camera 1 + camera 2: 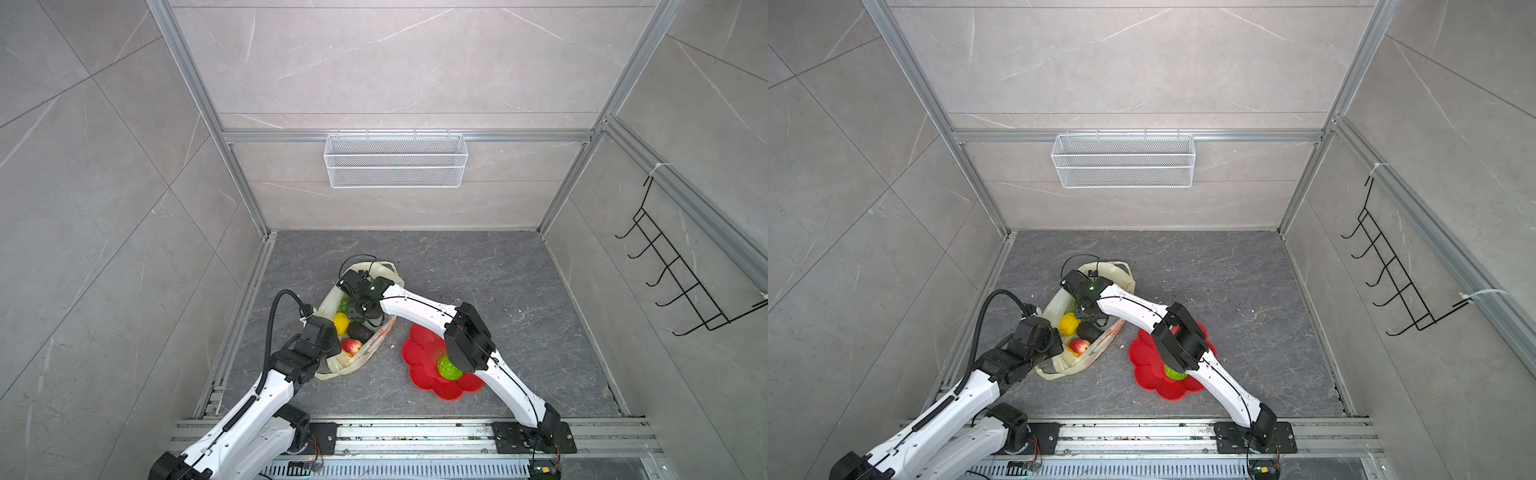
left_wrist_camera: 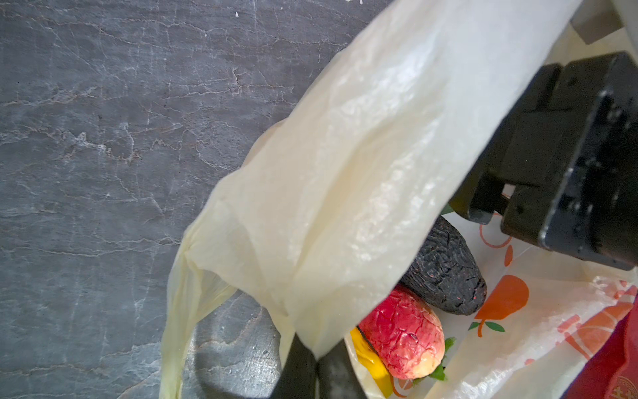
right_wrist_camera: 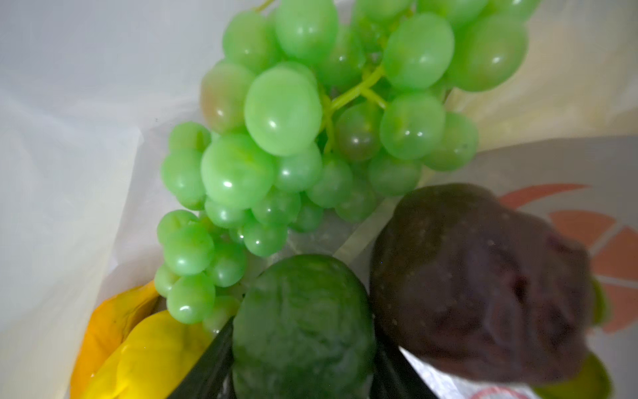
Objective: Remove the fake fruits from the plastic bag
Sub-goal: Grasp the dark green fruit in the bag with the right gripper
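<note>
Step in hand: a pick inside the bag, by my reading. One fruit is out and the others remain in.
Plastic bag: the thin, crinkly cream-yellow plastic bag with orange fruit prints (image 1: 330, 300) lies mouth-up on the dark grey marbled desk (image 1: 457, 270). In both top views it is at nine o'clock from the plate.
Plate: the red flower-shaped plastic plate (image 1: 419, 353) carries the bumpy green plastic ball (image 1: 449, 368), which the right arm partly hides.
Left gripper (image 2: 316, 362): jaws together, clamped on the bag's film at its seven o'clock end, holding the mouth open.
Right gripper (image 3: 303, 331): down inside the bag, with one jaw on each side of the dark green wrinkled plastic avocado (image 3: 303, 293). I cannot tell whether they press on it yet.
Left in the bag: seen from above, the green plastic grape bunch (image 1: 343, 304) is at ten o'clock of the right gripper. The yellow plastic lemon (image 1: 340, 323) is at nine and the red plastic apple (image 1: 351, 345) at seven. A dark maroon plastic fruit (image 3: 476, 276) lies just beside the avocado.
Next move: likely a firm close on the avocado, a straight lift clear of the film, then a carry toward three o'clock and the plate.
Care needed: the maroon fruit or loose film could get nipped between the jaws, and hard plastic may slip.
</note>
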Robot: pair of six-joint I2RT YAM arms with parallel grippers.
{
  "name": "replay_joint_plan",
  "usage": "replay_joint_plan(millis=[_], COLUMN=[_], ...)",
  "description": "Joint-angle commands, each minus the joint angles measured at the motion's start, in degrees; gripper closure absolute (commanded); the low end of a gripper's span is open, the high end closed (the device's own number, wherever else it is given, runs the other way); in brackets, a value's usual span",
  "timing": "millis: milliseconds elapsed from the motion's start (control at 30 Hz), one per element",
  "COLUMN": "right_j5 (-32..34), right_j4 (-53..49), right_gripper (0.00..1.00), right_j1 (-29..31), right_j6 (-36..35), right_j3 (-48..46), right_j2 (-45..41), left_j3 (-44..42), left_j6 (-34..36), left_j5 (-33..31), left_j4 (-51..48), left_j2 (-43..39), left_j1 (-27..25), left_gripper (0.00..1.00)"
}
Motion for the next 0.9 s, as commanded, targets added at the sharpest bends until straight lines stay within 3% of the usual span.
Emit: replay_joint_plan(millis=[0,500,867], right_j5=[0.98,2.12,2.98], right_j4=[-1.85,-2.36,2.46], right_gripper=[0.46,0.45,0.46], right_j1=[0.19,2.21,2.24], right_j6=[-1.79,-6.68,-13.19], right_j3=[-0.11,-6.01,-34.58], right_j2=[-2.16,-11.71,-37.41], left_j3=[-0.20,-0.17,0.28], left_j6=[0.53,0.34,1.29], left_j5=[-0.04,-0.33,0.12], left_j4=[1.10,0.89,0.99], left_j2=[-0.54,-0.70,-0.25], left_j1=[0.09,0.09,0.09], left_gripper=[1.00,1.00,1.00])
